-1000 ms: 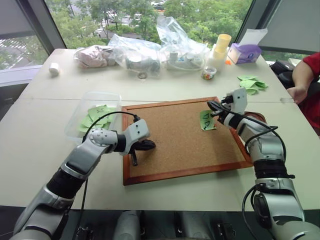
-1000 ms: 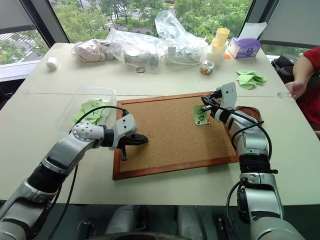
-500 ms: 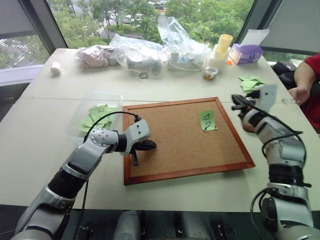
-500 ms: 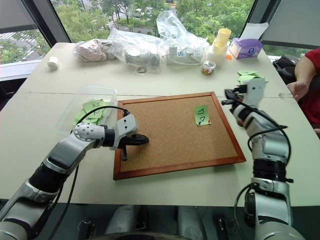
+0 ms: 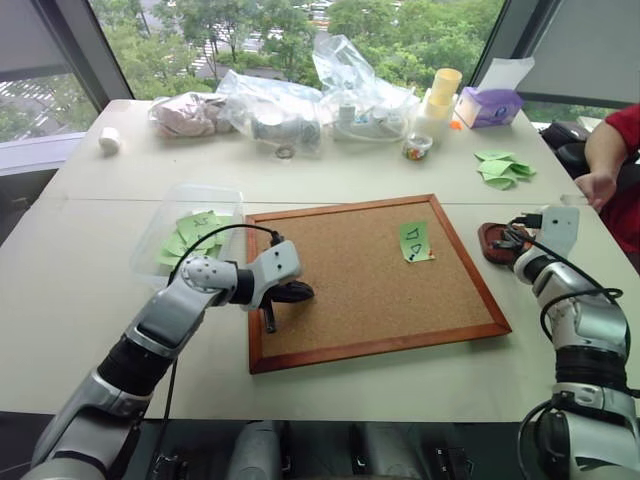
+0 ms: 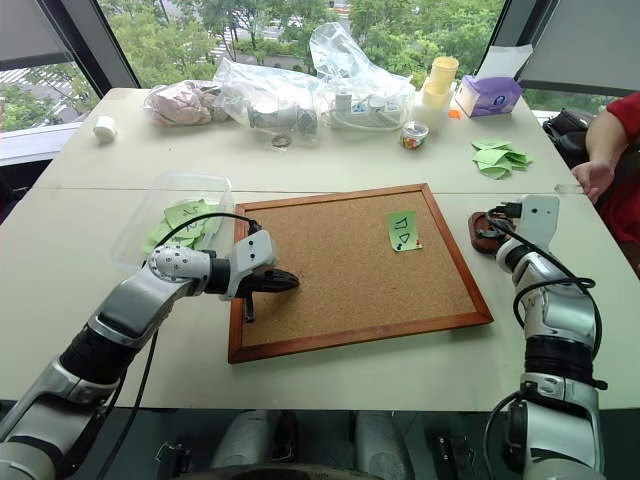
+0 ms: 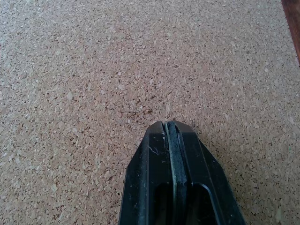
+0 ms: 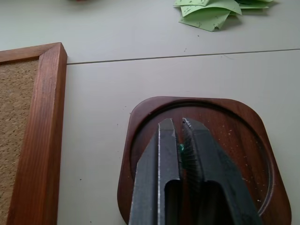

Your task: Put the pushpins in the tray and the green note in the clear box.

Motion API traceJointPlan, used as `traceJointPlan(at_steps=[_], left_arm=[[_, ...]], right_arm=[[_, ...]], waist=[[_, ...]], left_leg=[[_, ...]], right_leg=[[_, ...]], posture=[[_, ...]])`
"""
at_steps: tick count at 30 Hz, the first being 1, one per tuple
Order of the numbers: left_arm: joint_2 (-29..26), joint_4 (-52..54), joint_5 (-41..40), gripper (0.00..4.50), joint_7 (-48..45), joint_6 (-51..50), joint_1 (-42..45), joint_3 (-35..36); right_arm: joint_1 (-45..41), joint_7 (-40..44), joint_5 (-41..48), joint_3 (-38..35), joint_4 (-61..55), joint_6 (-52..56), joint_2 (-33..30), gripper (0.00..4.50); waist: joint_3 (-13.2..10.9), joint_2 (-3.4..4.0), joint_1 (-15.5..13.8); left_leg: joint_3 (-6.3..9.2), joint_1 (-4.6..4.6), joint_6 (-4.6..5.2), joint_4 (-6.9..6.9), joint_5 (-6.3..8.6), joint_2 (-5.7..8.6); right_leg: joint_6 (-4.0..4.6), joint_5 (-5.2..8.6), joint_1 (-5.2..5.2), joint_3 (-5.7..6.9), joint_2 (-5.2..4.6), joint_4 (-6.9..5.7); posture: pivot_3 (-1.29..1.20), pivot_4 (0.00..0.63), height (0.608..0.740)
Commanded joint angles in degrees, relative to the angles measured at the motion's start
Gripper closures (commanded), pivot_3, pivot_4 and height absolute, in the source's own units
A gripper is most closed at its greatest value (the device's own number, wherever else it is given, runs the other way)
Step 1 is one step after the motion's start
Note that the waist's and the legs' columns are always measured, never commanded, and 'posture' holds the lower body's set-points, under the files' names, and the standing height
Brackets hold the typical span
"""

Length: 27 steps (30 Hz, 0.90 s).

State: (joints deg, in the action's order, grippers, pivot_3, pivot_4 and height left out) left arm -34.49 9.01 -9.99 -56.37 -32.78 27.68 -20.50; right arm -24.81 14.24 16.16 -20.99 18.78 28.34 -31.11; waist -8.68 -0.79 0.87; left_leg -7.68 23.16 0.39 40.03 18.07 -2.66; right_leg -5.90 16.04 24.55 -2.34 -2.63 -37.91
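The green note (image 5: 415, 241) with black triangle marks lies on the corkboard (image 5: 370, 275), toward its far right. My right gripper (image 5: 507, 238) hovers low over the reddish-brown tray (image 5: 489, 240), just right of the board's frame. In the right wrist view its fingers (image 8: 165, 154) stand a narrow gap apart over the tray (image 8: 243, 140). A small green pushpin (image 8: 180, 147) head sits in that gap. My left gripper (image 5: 300, 292) is shut and empty, with its tip (image 7: 169, 129) resting on bare cork near the board's left edge. The clear box (image 5: 150, 235), left of the board, holds several green notes.
A person's hand (image 5: 598, 185) and red sleeve are at the table's right edge. A heap of green paper pieces (image 5: 503, 167) lies beyond the tray. Clear bags (image 5: 300, 100), cups (image 5: 440, 100), a purple tissue box (image 5: 490, 105) and a small jar (image 5: 418, 147) line the back.
My right gripper has left the green note and swung right and down to the tray, and its fingers have parted slightly. The left arm has stayed put.
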Motion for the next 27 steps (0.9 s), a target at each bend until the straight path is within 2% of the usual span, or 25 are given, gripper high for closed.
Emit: traceJointPlan(at_steps=[1,5,18,21,25,27], left_arm=[[-0.39,0.41,0.41,4.5,-1.32,0.25,-0.36,-0.92],[-2.82,0.29,1.43,4.5,-2.12,1.58,-0.13,-0.25],[-4.77,-8.1,7.3,4.5,-1.16,9.57,5.29,0.71],[-4.86,-8.92,8.17,4.5,-1.43,10.95,6.05,0.74],[-4.62,-9.96,8.51,4.5,-1.76,11.67,6.72,1.16],[-4.56,-10.55,8.75,4.5,-1.86,12.12,6.98,1.16]], right_arm=[[-1.1,-0.22,-0.22,-0.74,-0.07,-1.15,-0.71,2.17],[-0.94,-0.27,-0.35,-1.1,0.57,-1.34,-1.18,0.07],[-0.86,-0.78,1.33,-3.26,-2.01,-2.73,-1.0,0.07],[0.55,4.72,3.78,-1.75,-7.32,-2.66,-1.1,0.07],[5.82,15.57,7.39,4.95,-18.88,0.55,-1.49,0.07],[7.0,17.56,8.5,6.42,-21.66,2.06,-1.52,0.07]], waist=[[0.0,0.0,0.0],[0.0,0.0,0.16],[-0.01,0.02,0.27],[-0.03,0.06,0.3],[-0.03,0.06,0.26],[-0.03,0.06,0.26]], left_leg=[[0.0,0.0,0.0,0.0,0.0,0.0],[0.0,-0.01,0.0,-0.01,0.0,-0.02],[-0.03,-0.05,-0.05,-0.01,-0.03,-0.03],[-0.03,-0.05,-0.06,-0.01,-0.03,-0.04],[-0.01,-0.05,-0.05,-0.01,-0.03,-0.04],[0.0,-0.05,-0.05,-0.01,-0.03,-0.05]], right_leg=[[0.0,0.0,0.0,0.0,0.0,0.0],[0.0,0.0,0.0,0.0,0.03,0.0],[0.0,0.0,0.0,-0.01,0.06,-0.02],[0.0,0.0,0.0,-0.01,0.06,-0.03],[0.0,0.0,0.01,-0.01,0.09,-0.05],[0.0,0.0,0.0,-0.01,0.09,-0.06]], posture=[[0.0,0.15,0.735],[0.0,0.15,0.735],[0.0,0.15,0.735],[0.0,0.15,0.735],[0.0,0.15,0.735],[0.0,0.15,0.735]])
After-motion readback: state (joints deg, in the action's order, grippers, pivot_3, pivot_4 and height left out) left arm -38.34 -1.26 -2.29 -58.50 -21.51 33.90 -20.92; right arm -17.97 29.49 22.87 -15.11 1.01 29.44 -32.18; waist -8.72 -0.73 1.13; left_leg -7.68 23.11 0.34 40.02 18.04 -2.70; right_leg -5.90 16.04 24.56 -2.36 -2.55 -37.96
